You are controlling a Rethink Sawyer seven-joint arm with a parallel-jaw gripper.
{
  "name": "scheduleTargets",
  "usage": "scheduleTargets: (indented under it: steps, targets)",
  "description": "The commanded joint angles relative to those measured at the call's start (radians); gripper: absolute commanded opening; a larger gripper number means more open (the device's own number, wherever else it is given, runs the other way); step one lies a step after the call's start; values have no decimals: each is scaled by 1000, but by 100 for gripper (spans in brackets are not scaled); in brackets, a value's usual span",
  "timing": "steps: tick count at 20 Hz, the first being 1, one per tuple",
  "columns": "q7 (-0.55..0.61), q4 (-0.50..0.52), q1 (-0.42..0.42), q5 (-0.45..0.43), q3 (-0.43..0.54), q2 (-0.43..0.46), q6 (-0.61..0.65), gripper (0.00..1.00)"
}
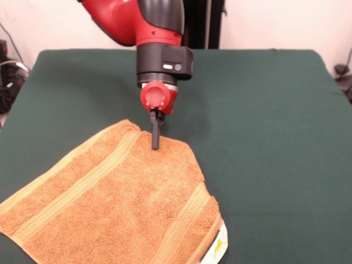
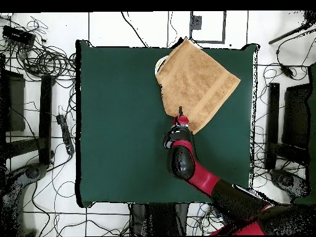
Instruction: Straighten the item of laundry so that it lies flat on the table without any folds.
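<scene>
End effector (image 1: 155, 140) at towel's (image 1: 115, 198) edge

Red and black arm (image 1: 148, 27), black wrist band, red knuckle, thin black gripper (image 1: 155, 135)

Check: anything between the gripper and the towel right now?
Nothing visible. The gripper is down at the towel's edge nearest the robot, with bare table only on the robot's side; whether it touches the cloth can't be told.
</scene>
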Motion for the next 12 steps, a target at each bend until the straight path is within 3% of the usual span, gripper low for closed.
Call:
scheduleTargets:
  steps: [1, 12]
  targets:
    - [230, -479, 247, 222, 317, 370, 445, 100]
    - [253, -470, 246, 232, 327, 375, 427, 100]
